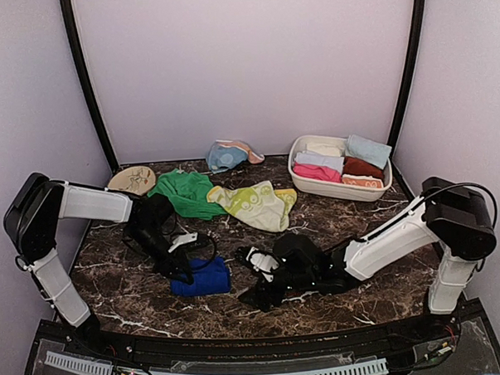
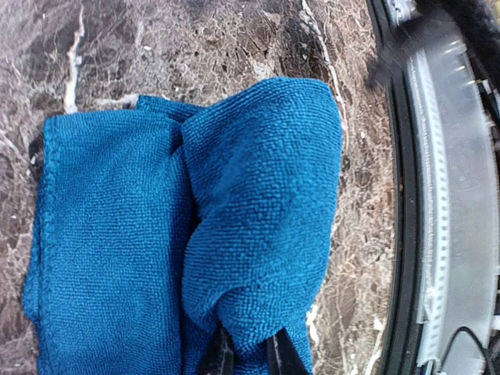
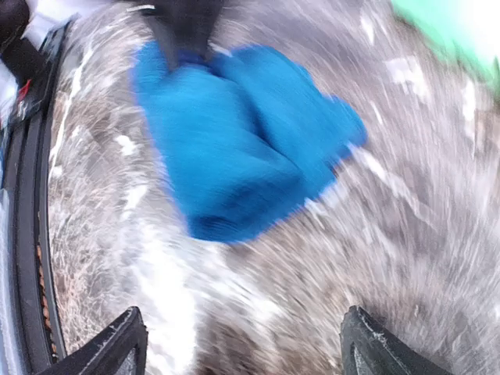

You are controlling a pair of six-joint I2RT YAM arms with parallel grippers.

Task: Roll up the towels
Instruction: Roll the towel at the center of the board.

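Left gripper (image 2: 248, 351): closed, pinching a bunched fold of the blue towel (image 2: 234, 234).
Right gripper (image 3: 242, 344): fingers wide apart, holding nothing. It is near the towel but not touching it, and its wrist view is blurred.
Blue towel: on the table (image 1: 343, 221) near the front edge, between the two grippers. It is doubled over and bulging, not yet a tight roll.
Risk, slack: with one pinch only, the loose layers may spring open.
Risk, drag: a pull could slide the cloth over the smooth top instead of turning it, perhaps towards the front rail.
Loose towels: four — blue, green (image 1: 184, 194), patterned (image 1: 255, 205), light blue (image 1: 225, 155).
Basin (image 1: 333, 190): one, with about six rolled towels; exact count unclear.
Disc (image 1: 133, 179): one.
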